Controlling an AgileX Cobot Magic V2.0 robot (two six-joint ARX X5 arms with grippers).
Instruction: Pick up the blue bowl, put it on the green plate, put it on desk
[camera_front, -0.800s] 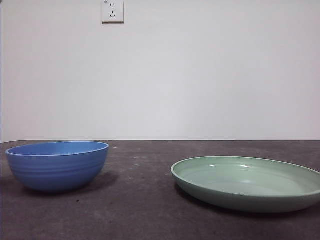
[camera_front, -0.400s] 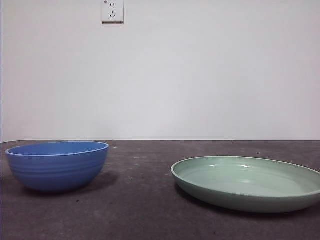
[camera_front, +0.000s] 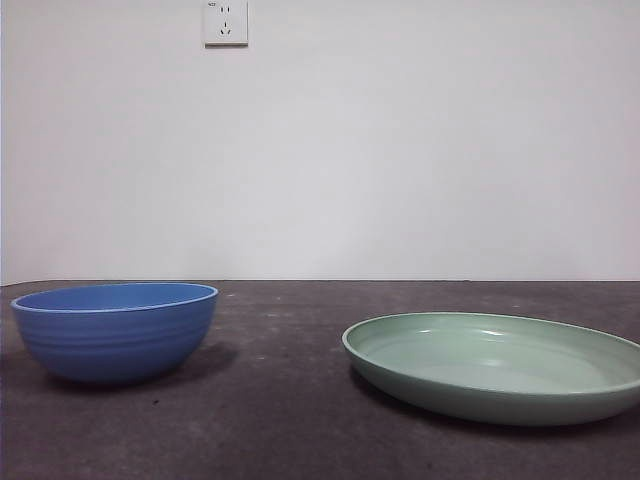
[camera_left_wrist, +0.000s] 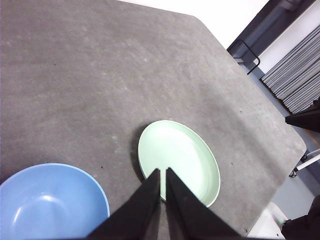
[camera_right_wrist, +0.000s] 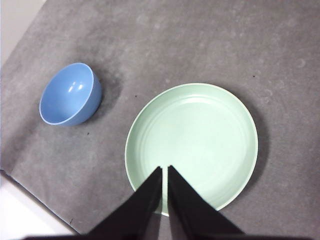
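The blue bowl (camera_front: 115, 330) stands upright and empty on the desk (camera_front: 280, 400) at the left of the front view. The green plate (camera_front: 497, 365) lies flat and empty at the right, apart from the bowl. Both arms hang high above the desk and do not show in the front view. My left gripper (camera_left_wrist: 163, 172) is shut and empty, high over the desk with the bowl (camera_left_wrist: 50, 202) and the plate (camera_left_wrist: 179, 159) below it. My right gripper (camera_right_wrist: 164, 169) is shut and empty, high above the plate (camera_right_wrist: 192, 145); the bowl (camera_right_wrist: 70, 94) lies off to one side.
A white wall with a power socket (camera_front: 225, 22) stands behind the desk. The desk's rounded corner and edge (camera_left_wrist: 280, 125) show in the left wrist view, with floor and stacked panels beyond. Another desk edge (camera_right_wrist: 30, 197) shows in the right wrist view.
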